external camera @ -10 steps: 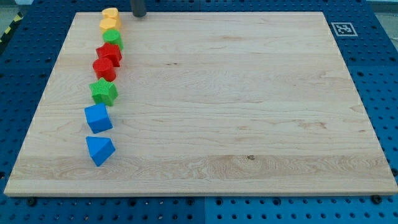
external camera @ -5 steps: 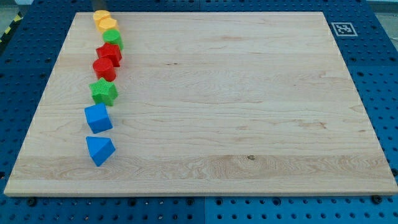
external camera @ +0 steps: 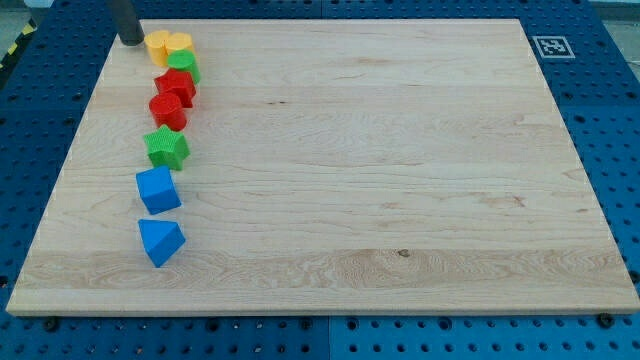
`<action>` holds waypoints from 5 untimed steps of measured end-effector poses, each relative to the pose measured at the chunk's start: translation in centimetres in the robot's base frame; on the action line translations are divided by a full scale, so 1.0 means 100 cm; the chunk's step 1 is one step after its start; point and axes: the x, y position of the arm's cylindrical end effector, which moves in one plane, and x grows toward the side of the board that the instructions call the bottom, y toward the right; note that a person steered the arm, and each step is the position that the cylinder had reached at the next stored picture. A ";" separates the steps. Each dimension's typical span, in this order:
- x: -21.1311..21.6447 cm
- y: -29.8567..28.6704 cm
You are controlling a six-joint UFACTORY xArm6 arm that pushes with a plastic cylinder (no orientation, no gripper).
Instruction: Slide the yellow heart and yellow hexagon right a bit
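Observation:
Two yellow blocks lie side by side at the board's top left: the yellow heart (external camera: 157, 45) on the left and the yellow hexagon (external camera: 179, 43) on the right, touching each other. My tip (external camera: 130, 41) stands just left of the yellow heart, close to it or touching it. The yellow hexagon touches the green block (external camera: 184, 66) just below it.
Below the yellow blocks a column runs down the left side: a green block, a red star (external camera: 176, 85), a red block (external camera: 167, 109), a green star (external camera: 167, 147), a blue cube (external camera: 158, 189) and a blue wedge-like block (external camera: 160, 240). The board's left edge (external camera: 62, 170) lies near.
My tip went from right of the yellow blocks, out of view at the top, to their left. The yellow blocks went from stacked in line to side by side.

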 end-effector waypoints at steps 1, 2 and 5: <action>0.003 -0.005; 0.019 -0.004; 0.022 0.057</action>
